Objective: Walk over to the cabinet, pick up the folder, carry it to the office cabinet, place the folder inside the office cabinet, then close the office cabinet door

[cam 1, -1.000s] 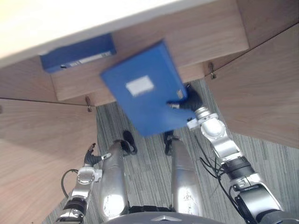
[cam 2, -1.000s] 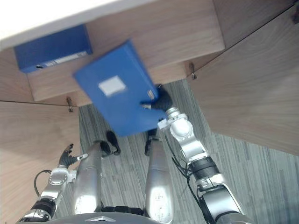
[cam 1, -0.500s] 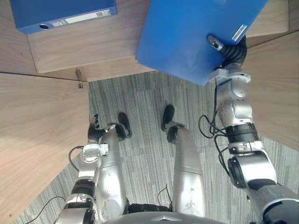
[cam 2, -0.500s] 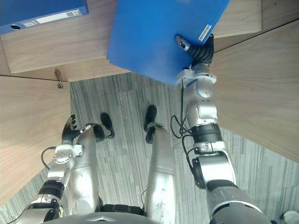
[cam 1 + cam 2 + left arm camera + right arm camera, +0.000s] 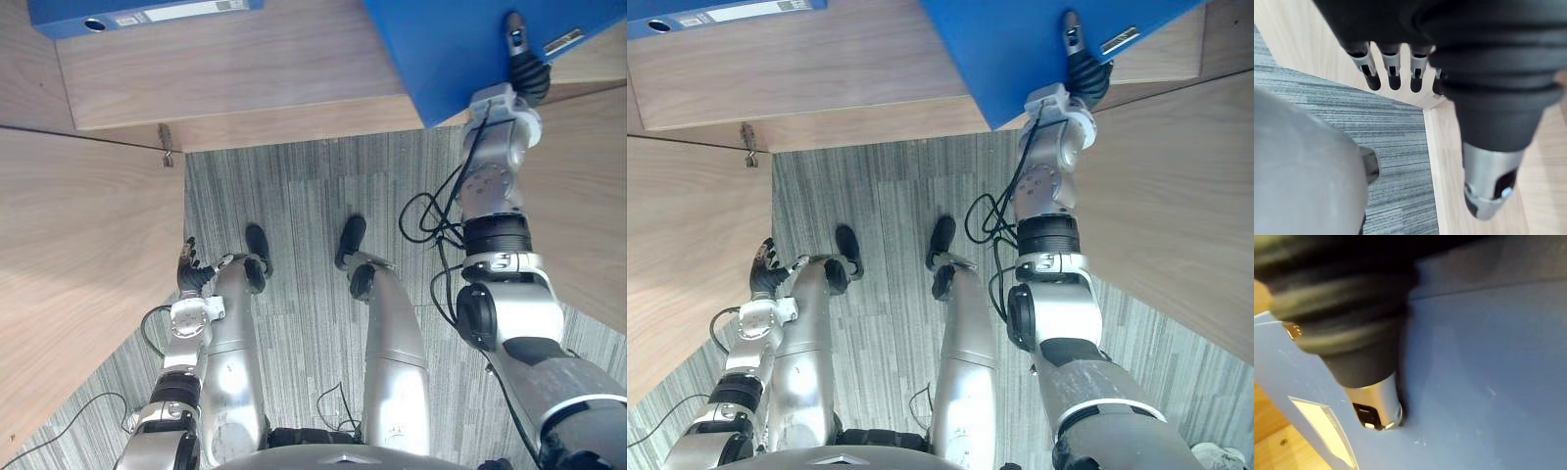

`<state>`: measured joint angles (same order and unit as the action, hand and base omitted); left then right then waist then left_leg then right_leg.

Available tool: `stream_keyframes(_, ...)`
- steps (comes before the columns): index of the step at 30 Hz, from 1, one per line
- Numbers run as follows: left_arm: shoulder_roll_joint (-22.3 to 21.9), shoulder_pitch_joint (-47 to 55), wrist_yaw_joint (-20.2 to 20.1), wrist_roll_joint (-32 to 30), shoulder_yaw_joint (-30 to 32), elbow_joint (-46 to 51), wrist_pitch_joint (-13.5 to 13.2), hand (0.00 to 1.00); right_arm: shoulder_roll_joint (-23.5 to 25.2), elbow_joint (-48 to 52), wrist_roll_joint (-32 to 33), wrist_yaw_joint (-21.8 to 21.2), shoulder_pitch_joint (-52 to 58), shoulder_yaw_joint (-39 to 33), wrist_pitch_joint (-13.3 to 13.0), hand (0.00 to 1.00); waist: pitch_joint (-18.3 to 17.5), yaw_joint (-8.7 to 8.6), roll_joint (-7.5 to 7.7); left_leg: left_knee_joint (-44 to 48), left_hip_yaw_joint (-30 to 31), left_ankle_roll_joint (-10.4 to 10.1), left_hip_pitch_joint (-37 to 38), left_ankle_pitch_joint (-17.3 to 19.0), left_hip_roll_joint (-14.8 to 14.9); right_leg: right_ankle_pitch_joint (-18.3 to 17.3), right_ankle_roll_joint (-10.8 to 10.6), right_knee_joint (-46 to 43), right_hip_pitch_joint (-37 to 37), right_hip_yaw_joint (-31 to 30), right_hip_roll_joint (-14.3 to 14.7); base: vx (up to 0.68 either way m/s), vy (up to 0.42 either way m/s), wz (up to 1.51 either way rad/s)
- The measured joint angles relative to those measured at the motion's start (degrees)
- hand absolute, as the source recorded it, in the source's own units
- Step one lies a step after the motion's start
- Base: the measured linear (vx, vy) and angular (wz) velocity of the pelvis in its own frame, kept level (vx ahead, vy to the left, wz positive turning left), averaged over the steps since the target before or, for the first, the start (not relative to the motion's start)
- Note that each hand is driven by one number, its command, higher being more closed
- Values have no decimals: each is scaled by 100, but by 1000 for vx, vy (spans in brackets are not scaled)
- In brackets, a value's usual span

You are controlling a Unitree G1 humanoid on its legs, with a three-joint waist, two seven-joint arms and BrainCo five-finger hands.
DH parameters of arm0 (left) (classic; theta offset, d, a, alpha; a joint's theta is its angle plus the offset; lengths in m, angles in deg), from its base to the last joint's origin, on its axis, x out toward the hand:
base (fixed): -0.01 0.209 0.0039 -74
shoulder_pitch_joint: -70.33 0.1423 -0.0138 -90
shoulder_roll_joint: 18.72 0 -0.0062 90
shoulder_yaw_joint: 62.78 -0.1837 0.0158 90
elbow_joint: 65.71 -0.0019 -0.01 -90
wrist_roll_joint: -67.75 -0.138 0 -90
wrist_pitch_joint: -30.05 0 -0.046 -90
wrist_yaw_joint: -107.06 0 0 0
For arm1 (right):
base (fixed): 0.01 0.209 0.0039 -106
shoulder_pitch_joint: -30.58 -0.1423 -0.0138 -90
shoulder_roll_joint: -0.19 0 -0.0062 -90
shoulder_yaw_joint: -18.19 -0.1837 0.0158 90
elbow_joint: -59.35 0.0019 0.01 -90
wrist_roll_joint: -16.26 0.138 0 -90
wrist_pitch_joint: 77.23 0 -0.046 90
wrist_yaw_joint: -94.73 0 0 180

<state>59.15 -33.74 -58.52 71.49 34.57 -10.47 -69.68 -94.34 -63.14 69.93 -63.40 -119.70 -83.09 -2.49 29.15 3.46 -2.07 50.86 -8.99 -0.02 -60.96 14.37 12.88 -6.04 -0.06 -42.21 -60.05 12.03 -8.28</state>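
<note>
My right hand (image 5: 527, 70) is raised to about 1 o'clock in the head views and is clamped on the blue folder (image 5: 441, 49). My thumb (image 5: 1376, 406) presses flat against the near blue face, while the rest of that hand's fingers are hidden behind the folder. The folder hangs in the air, tilted, and its lower corner overlaps the front edge of the wooden cabinet (image 5: 245, 69). I cannot tell whether it touches the wood. A pale label (image 5: 565, 41) runs along the folder's narrow edge, just beside my thumb toward 2 o'clock.

At 11 o'clock a second blue binder (image 5: 147, 12) lies on the cabinet's shelf, well apart from the folder I hold, with its labelled spine facing me.

Both cabinet doors stand open. The left door (image 5: 78, 274) spreads out at 9 o'clock, with a small metal hinge (image 5: 167, 157) at its inner corner. The right door (image 5: 588, 196) spreads out at 3 o'clock. Grey striped carpet (image 5: 294, 196) lies between them.

My left hand (image 5: 188, 272) hangs low at 8 o'clock, near the left door's edge. Its fingers (image 5: 1393, 73) are straight, slightly apart, and hold nothing.
</note>
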Motion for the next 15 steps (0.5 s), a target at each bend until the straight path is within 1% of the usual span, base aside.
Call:
stream_keyframes(4, -68, -5, 147, 8, 53, -2, 16, 0, 46, -3, 214, 275, -115, -149, -73, 100, -25, 7, 1, -194, 92, -54, -2, -142, -53, 28, 45, 106, 38, 122, -23, -42, -44, 14)
stream_keyframes(7, -141, -10, 247, 17, 39, -30, 68, 0, 158, -7, 338, 482, -154, -392, -70, 100, -67, 26, 7, -394, 110, -89, 92, -251, -102, 54, 90, 187, 115, 179, -52, -32, -44, 14)
stream_keyframes(8, -209, -2, 270, 58, 41, -99, 74, 0, 206, -64, 447, 517, -155, -476, -71, 100, -140, 24, 4, -506, 109, -91, 118, -301, -134, 73, 103, 263, 138, 205, -67, -25, -39, 13)
stream_keyframes(9, -252, -4, 283, 69, 40, -181, 73, 0, 205, -183, 512, 568, -172, -484, -69, 0, -240, 27, 4, -609, 115, -96, 104, -351, -148, 103, 114, 353, 141, 243, -67, -14, -22, 14)
stream_keyframes(11, -289, -4, 319, 71, 31, -207, 75, 0, 205, -301, 567, 707, -242, -528, -26, 0, -271, 20, 7, -716, 135, -107, 139, -403, -149, 120, 128, 449, 212, 308, -68, -5, -11, 13)
stream_keyframes(15, -347, -4, 415, 122, 2, -233, 73, 0, 186, -517, 780, 736, -553, -600, 18, 0, -342, 22, 4, -876, 138, -115, 118, -495, -177, 171, 134, 543, 209, 365, -79, 3, -4, 8)
